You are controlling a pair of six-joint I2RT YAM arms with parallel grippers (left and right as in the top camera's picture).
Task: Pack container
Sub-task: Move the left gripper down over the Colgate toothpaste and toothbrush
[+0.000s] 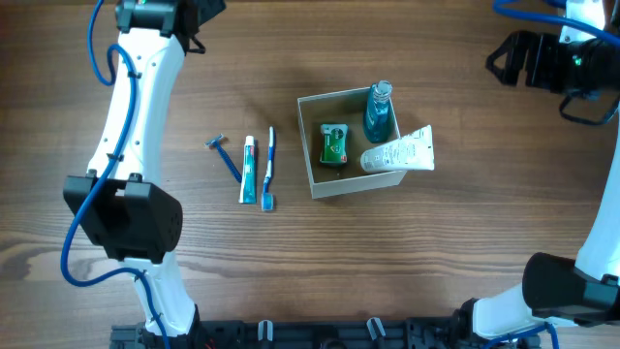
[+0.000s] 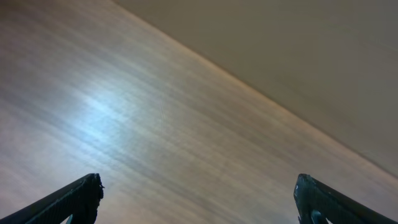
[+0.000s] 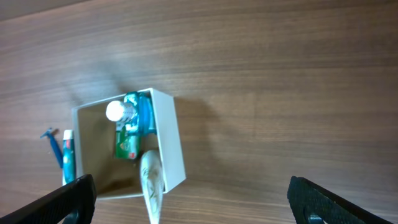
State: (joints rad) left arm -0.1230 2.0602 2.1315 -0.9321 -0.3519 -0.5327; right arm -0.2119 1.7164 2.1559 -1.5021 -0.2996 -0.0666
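My left gripper (image 2: 198, 186) hangs over bare table (image 2: 155, 124) near its edge, fingers spread wide and empty. Three items lie loose left of the box: a blue razor (image 1: 225, 155), a toothpaste tube (image 1: 249, 171) and a toothbrush (image 1: 269, 167), the last two almost touching. The container (image 1: 304, 145) sits mid-table, holding a small green item (image 1: 334, 145), a blue bottle (image 1: 379, 113) and a white tube (image 1: 399, 152) that overhangs its right wall. My right gripper (image 3: 189, 190), equally wide and empty, hovers well off to the right. I judge the left arm should fetch next. The razor's head end lies clear of its neighbours, so I would pinch across its handle there and lower it into the box's free left side.
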